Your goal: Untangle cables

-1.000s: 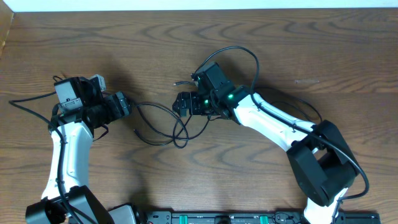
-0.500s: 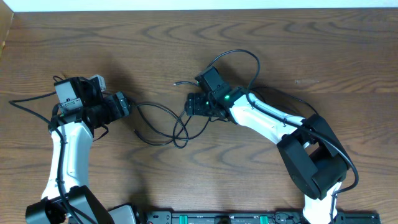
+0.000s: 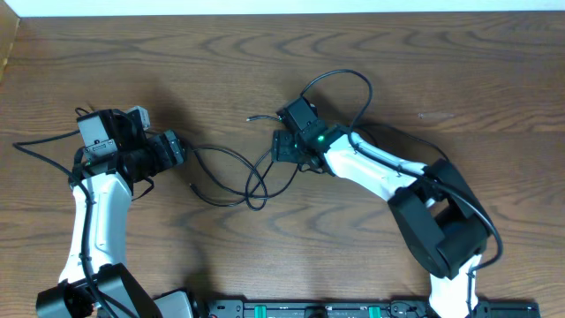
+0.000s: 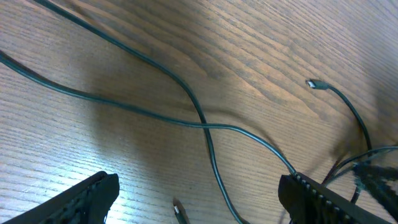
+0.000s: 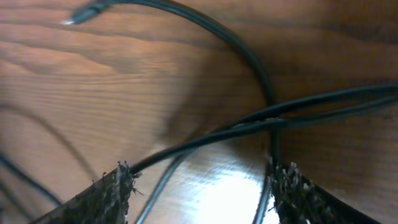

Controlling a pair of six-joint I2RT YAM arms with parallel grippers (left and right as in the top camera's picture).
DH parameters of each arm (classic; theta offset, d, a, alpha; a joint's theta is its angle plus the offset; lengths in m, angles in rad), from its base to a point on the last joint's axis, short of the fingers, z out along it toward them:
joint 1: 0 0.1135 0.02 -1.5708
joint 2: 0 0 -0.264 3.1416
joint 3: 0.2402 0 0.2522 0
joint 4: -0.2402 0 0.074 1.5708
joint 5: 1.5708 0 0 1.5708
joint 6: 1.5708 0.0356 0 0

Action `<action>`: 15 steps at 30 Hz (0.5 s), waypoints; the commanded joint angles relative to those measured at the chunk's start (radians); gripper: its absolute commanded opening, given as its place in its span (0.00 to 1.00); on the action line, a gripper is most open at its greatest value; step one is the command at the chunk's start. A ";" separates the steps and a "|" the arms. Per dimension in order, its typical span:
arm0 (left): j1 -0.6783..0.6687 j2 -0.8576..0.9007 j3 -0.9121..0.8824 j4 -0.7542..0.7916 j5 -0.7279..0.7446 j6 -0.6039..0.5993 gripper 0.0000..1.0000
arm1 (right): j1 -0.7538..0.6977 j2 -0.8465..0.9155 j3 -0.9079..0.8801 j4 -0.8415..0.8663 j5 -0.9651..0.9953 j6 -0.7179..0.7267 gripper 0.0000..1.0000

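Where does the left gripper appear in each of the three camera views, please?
Overhead: the left gripper sits left of centre, facing right.
Left wrist: its own dark fingers fill the two bottom corners, standing apart, with the cables lying beyond them.
Right wrist: it is not in this view.
Shared landmark: thin black cables crossing on the wooden table show in all three views.

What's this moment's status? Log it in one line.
left gripper: open, over cables | right gripper: open, straddling a crossing | cables: tangled on table
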 commanded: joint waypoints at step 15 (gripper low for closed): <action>-0.002 0.002 -0.014 -0.002 0.011 0.013 0.87 | -0.008 0.103 0.001 0.029 0.018 0.013 0.77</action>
